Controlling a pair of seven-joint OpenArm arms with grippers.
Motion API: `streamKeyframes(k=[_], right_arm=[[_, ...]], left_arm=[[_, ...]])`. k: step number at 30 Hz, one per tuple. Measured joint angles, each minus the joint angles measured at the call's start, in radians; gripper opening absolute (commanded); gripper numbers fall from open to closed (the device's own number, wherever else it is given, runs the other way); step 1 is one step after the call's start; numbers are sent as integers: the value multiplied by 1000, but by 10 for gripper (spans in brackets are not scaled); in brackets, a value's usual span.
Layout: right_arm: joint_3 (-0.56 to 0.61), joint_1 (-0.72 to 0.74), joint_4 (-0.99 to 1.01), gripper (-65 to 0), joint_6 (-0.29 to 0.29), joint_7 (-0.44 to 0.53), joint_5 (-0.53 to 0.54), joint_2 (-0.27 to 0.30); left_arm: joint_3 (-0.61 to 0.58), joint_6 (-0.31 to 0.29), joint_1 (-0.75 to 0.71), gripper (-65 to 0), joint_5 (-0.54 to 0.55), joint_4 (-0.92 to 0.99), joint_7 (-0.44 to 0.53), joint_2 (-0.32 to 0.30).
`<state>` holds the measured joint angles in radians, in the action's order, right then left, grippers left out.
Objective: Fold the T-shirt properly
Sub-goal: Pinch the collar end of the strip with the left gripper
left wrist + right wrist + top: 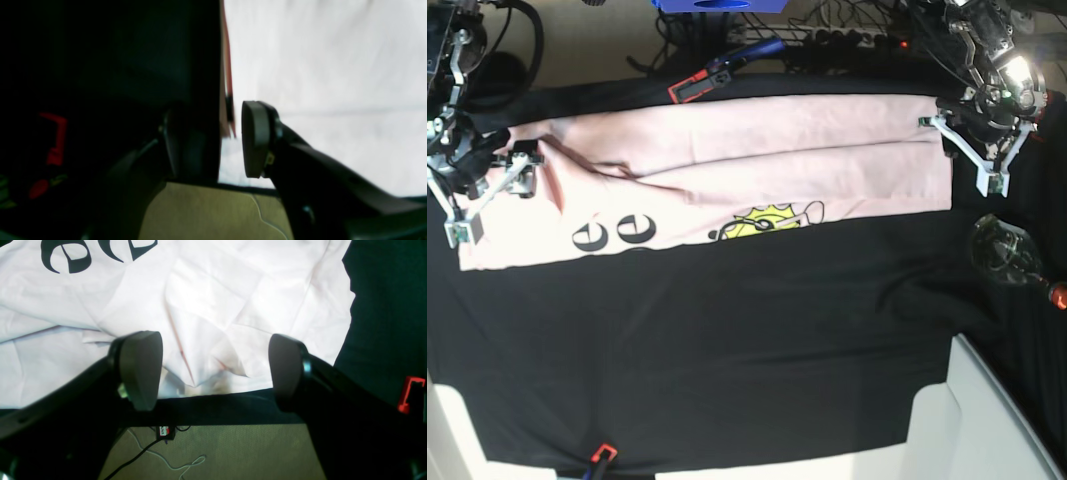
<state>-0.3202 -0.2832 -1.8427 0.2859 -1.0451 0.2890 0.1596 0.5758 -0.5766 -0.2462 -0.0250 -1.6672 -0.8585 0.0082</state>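
Both grippers stand with jaws apart and nothing between them. Left gripper (974,152) hovers at the shirt's end on the base view's right; in its wrist view one pad (255,138) shows grey against pale cloth, the other lost in dark blur, a gap between them. Right gripper (213,370) sits over the shirt's opposite end, pads spread wide above crumpled fabric near the cloth edge.

T-shirt (757,160) lies along the far side of the black table cloth (727,340), folded lengthwise into a long pink band, black letters (612,234) and a yellow print (767,220) showing along its near edge. No containers are seen on the shirt.

Around it: a red clip (603,456) at the cloth's near edge, a red-and-black clamp (689,88) at the far edge, a blue box (717,5) and cables beyond, a round glass-like object (999,245) right of the shirt, white panels (987,420) at the near right corner
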Motion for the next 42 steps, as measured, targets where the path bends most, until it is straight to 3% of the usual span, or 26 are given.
streamKeyframes(k=[5, 8, 14, 17, 34, 42], right_arm=[[2, 0, 0, -181, 0, 0, 0, 0], [2, 0, 0, -178, 0, 0, 0, 0], [2, -2, 0, -177, 0, 0, 0, 0], [6, -2, 0, -177, 0, 0, 0, -1], [7, -2, 0, -177, 0, 0, -3, 0], [7, 14, 0, -177, 0, 1, -3, 0]], left_arm=[[32, 0, 2, -354, 22, -57, 6, 3], [57, -2, 2, -311, 138, 1, -3, -13], [85, 14, 2, -309, 390, 205, 0, -151], [69, 12, 3, -309, 452, 267, 6, -171], [63, 0, 121, -316, 367, 470, 49, -180], [-47, 26, 107, -319, 346, 425, 54, -166]])
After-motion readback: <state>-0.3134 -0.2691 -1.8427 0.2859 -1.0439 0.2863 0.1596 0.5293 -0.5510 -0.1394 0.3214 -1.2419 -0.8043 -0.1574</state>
